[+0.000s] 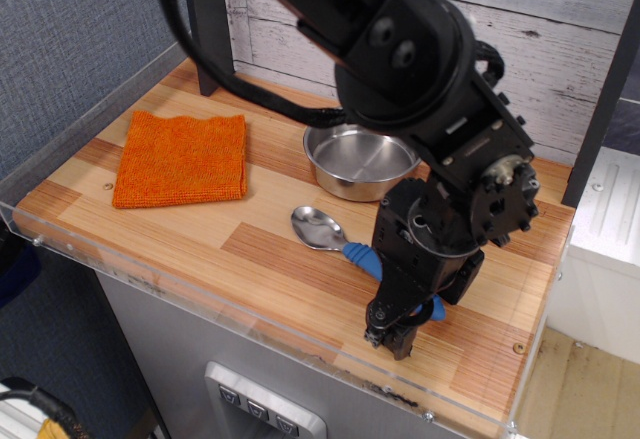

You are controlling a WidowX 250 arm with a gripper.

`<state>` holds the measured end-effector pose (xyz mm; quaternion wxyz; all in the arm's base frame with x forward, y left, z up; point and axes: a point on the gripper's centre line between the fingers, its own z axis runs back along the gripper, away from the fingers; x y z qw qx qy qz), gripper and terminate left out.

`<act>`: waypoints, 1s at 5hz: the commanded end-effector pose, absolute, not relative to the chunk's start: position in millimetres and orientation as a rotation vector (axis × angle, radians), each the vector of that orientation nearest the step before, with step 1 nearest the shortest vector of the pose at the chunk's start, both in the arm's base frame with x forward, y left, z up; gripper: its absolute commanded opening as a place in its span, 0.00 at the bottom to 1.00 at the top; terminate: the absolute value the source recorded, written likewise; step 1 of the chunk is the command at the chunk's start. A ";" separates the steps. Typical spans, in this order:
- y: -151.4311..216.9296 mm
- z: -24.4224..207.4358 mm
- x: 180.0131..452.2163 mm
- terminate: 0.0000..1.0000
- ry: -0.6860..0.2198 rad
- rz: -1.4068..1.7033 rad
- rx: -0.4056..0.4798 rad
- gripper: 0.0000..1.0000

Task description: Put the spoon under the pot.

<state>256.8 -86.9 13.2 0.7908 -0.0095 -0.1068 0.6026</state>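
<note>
Beneath the end effector (392,335), jaw state unclear, the spoon (345,242) is lying; grasping the handle squarely seems best.

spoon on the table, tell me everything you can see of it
The spoon lies flat on the wooden table, just in front of the steel pot but apart from it. Its shiny metal bowl faces up and points left toward the orange cloth. The thick blue handle runs right and toward the front edge, where the black gripper hides its middle. Whether the gripper touches the handle cannot be told.
</note>
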 end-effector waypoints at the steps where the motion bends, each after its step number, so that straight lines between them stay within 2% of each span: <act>1: -85.5 51.6 253.3 0.00 -0.222 1.355 -0.138 1.00; 4: -57.6 136.2 232.5 0.00 -0.253 1.422 -0.265 1.00; 5: -47.3 151.8 223.5 0.00 -0.282 1.436 -0.267 1.00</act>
